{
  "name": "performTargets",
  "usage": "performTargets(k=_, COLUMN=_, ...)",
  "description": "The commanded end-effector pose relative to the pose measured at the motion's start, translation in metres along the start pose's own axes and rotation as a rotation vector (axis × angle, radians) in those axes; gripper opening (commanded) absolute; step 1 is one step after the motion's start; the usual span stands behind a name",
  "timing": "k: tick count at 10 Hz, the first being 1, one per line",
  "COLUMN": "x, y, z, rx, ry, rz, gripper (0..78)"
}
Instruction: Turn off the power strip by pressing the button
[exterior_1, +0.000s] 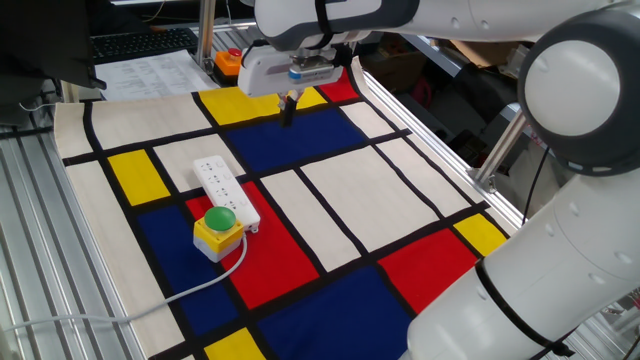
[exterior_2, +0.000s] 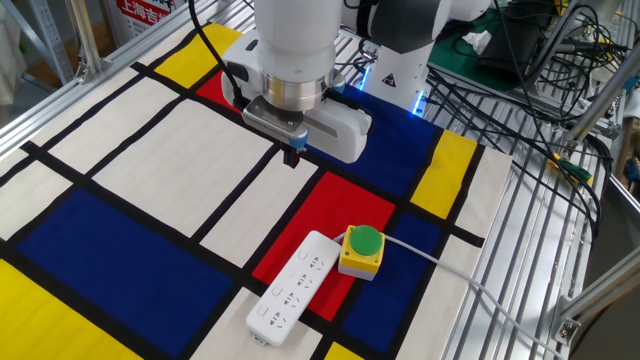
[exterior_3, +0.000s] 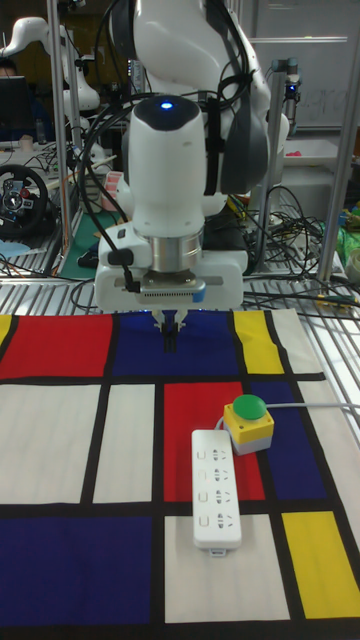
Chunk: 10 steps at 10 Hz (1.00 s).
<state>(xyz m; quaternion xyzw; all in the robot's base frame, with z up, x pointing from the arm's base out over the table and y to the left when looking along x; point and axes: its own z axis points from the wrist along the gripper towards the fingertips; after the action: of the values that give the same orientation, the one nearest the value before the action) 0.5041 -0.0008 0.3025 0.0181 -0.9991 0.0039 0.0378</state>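
Power strip (exterior_1: 226, 189) lay flat beside the green-domed yellow box (exterior_1: 218, 229); the tool (exterior_1: 288, 116) hovered well apart, fingers together.

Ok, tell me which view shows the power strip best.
The tall fixed view: the power strip lies lengthwise, facing the camera, all sockets visible. The other fixed view shows it whole but foreshortened; one fixed view shows it smaller, partly behind the green-domed box.
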Motion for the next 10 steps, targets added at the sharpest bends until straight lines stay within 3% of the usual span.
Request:
performTargets(k=1, x=-0.0003, y=-0.0001, z=-0.0011, rx=0.007, ry=-0.009, rz=-0.003, gripper=0.0)
performTargets(k=10, x=-0.0005, y=-0.0005, z=-0.0009, rx=0.006, ry=-0.007, rz=0.005, gripper=0.0)
